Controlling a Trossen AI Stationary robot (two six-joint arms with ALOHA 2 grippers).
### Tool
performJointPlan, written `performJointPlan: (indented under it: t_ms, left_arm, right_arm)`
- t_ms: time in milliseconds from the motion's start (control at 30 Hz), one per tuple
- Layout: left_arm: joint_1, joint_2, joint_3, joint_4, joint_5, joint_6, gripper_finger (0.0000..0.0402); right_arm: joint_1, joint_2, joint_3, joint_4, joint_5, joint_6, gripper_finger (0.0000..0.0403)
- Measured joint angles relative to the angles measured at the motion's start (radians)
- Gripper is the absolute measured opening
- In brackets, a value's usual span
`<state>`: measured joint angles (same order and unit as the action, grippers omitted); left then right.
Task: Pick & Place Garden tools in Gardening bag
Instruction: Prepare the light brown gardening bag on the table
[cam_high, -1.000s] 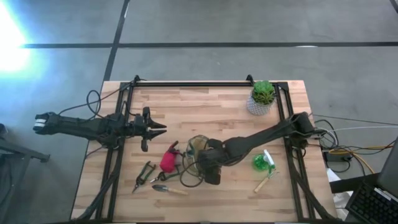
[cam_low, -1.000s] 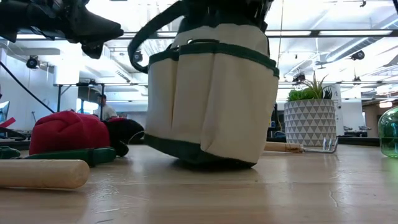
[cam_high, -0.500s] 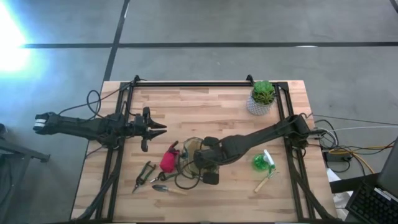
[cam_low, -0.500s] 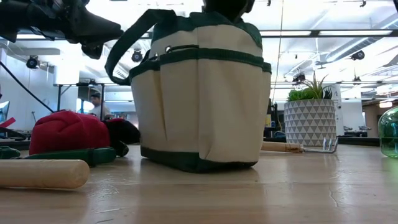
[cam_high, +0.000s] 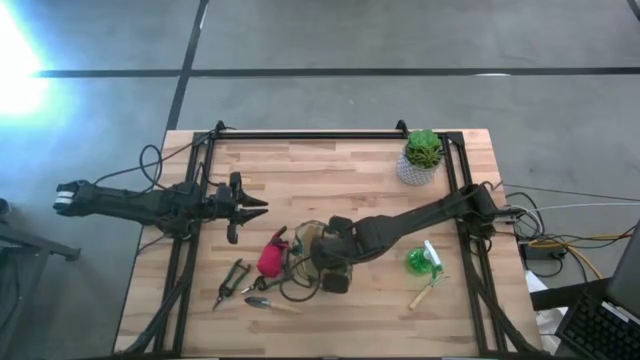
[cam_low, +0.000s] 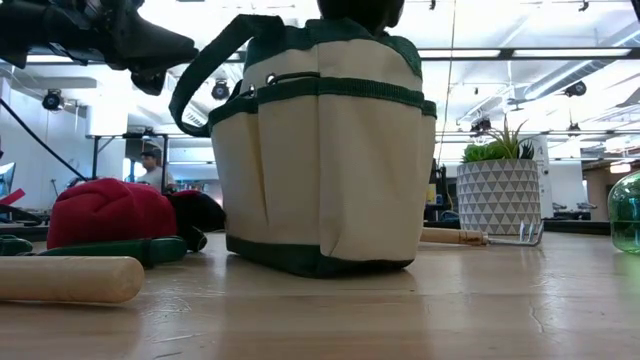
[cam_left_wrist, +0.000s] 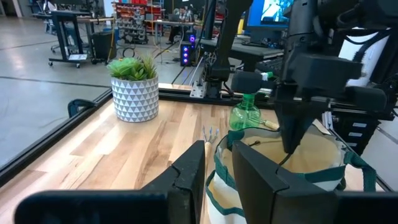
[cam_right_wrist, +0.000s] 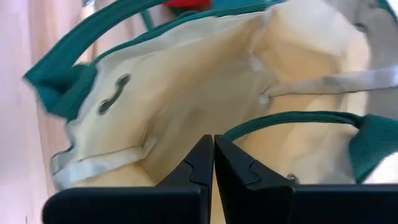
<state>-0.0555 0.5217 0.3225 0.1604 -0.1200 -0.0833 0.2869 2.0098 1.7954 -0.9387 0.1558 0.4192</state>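
No writing can be read anywhere. Centre-frame on the pale butcher-block table (cam_high: 340, 170), the gardening bag (cam_low: 325, 170) stands upright; the right gripper (cam_right_wrist: 213, 163) hangs above its mouth, fingers pressed together, holding nothing visible. At left the left gripper (cam_high: 250, 208) waits, jaws narrowly parted. Behind stretches an open workshop with benches.

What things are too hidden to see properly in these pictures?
- Bottom of the gardening bag: right wrist view, the right gripper blocks it.
- Spray bottle: low view, cut by the picture's edge.
- Pruners: high view, too small for detail.
- Wooden handle: low view, tool end off-frame.
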Motion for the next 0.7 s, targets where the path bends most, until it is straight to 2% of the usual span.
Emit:
performJointPlan:
  t_ms: [133,333,500,700]
  left_arm:
    - [0.000,0.000,0.000,0.000,0.000,0.000,0.0083]
    - [0.000,0.000,0.000,0.000,0.000,-0.004,0.0083]
    - [0.000,0.000,0.000,0.000,0.000,-0.004,0.0083]
    - [0.000,0.000,0.000,0.000,0.000,-0.004,0.0083]
  right_arm:
    - [-0.013,0.000,0.000,0.000,-0.003,0.065,0.0025]
    - [-0.023,0.000,0.000,0.000,-0.007,0.153,0.0088]
    - [-0.025,0.000,0.000,0.012,-0.017,0.164,0.0137]
    - [-0.026,0.003,-0.023,0.038,-0.030,0.167,0.0162]
